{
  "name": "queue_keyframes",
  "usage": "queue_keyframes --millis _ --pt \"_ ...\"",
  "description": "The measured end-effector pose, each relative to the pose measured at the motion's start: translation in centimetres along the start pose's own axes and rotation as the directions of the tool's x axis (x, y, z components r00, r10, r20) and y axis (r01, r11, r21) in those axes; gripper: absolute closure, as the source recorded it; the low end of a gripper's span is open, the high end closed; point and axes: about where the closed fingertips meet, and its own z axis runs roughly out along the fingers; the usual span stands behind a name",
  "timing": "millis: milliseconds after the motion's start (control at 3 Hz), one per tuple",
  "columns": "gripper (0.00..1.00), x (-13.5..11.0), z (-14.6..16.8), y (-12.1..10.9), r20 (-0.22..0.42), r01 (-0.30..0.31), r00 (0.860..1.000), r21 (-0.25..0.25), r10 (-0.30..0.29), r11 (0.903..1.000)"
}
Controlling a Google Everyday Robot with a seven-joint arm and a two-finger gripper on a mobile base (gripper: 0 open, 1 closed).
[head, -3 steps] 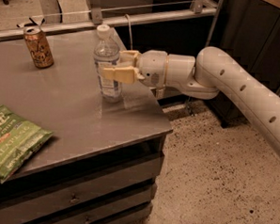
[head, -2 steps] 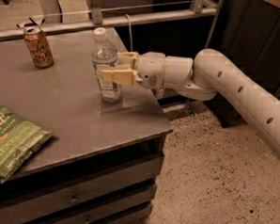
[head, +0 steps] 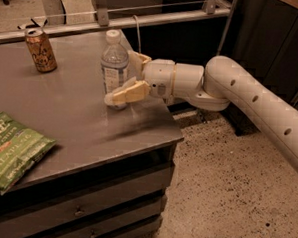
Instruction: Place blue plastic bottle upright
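The blue plastic bottle (head: 114, 64), clear with a white cap and a pale label, stands upright on the grey table (head: 74, 112) near its right edge. My gripper (head: 121, 77) reaches in from the right at the bottle's lower half. Its fingers are spread, one in front of the bottle (head: 128, 94) and one behind it (head: 140, 59). The front finger stands off from the bottle's side. The gripper is open and the bottle rests on the table by itself.
An orange-brown drink can (head: 41, 50) stands at the back left of the table. A green chip bag (head: 12, 149) lies at the front left edge. A metal rail (head: 144, 18) runs behind the table. Speckled floor lies to the right.
The fingers have spread apart from around the bottle. The bottle stays upright in the same spot on the table.
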Motion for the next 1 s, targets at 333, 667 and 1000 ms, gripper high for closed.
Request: queue_keyframes --millis 333,667,1000 --pt "0.0 -0.4 -2.6 0.5 -0.06 0.034 0.998 0.017 -0.033 0.9993" --pt "0.0 -1.9 -6.7 1.7 -0.128 0.101 0.988 0.078 -0.091 0.9918" --pt "0.0 -2.2 -7.7 1.7 -0.131 0.106 0.987 0.097 -0.093 0.9897"
